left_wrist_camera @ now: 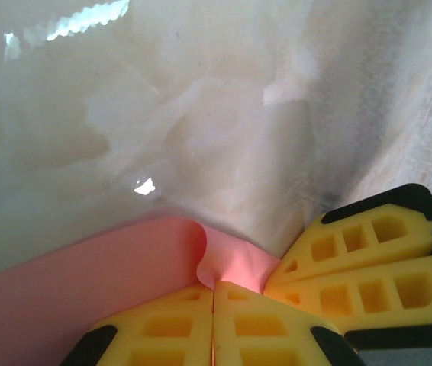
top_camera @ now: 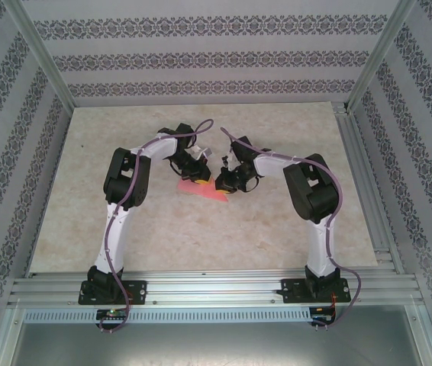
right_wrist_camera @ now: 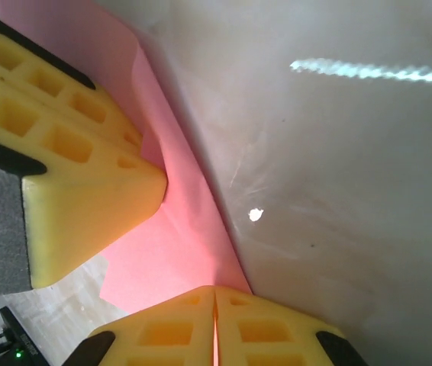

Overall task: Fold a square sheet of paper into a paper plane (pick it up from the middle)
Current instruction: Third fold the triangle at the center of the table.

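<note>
Our left gripper (left_wrist_camera: 214, 288) and right gripper (right_wrist_camera: 214, 291) each pinch the plain pink paper (top_camera: 201, 191), tips just beside each other, at the table (top_camera: 292, 229) centre; we see the sheet buckle between them.

Pink paper (left_wrist_camera: 86, 282) partly under jaws

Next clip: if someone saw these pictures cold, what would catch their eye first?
The pink sheet of paper stands out first. It is the one bright thing on the pale marbled table, lying near its middle. Both arms lean in over it. The left gripper and the right gripper, both yellow, are each shut on the paper, tips close together.
</note>
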Robot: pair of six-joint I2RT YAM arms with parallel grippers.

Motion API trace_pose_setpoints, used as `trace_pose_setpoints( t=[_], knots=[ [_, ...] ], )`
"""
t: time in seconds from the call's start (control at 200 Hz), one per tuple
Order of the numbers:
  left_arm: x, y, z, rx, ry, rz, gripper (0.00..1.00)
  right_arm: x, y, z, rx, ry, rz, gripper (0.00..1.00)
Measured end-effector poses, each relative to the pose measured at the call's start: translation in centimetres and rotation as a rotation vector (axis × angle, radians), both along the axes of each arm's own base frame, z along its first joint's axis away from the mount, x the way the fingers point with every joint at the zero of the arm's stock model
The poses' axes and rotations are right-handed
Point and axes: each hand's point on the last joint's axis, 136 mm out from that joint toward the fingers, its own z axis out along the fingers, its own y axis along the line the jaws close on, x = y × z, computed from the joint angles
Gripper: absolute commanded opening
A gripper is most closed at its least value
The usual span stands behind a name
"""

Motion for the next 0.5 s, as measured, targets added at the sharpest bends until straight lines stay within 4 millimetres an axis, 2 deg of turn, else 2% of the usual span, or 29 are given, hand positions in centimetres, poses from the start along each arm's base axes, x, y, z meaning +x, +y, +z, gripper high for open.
trace_pose_setpoints(
  t=[0.16,0.37,0.5],
  knots=[
    [0.0,0.0,0.0,-0.001,0.000,0.000,0.10,-0.2,-0.2,0.2,0.005,-0.013,0.002,0.10],
    [0.0,0.0,0.0,-0.001,0.000,0.000,0.10,-2.5,-0.9,1.2,0.022,0.006,0.013,0.10],
    [0.0,0.0,0.0,-0.001,0.000,0.000,0.10,-3.5,-1.4,0.4,0.012,0.029,0.016,0.09]
  ],
)
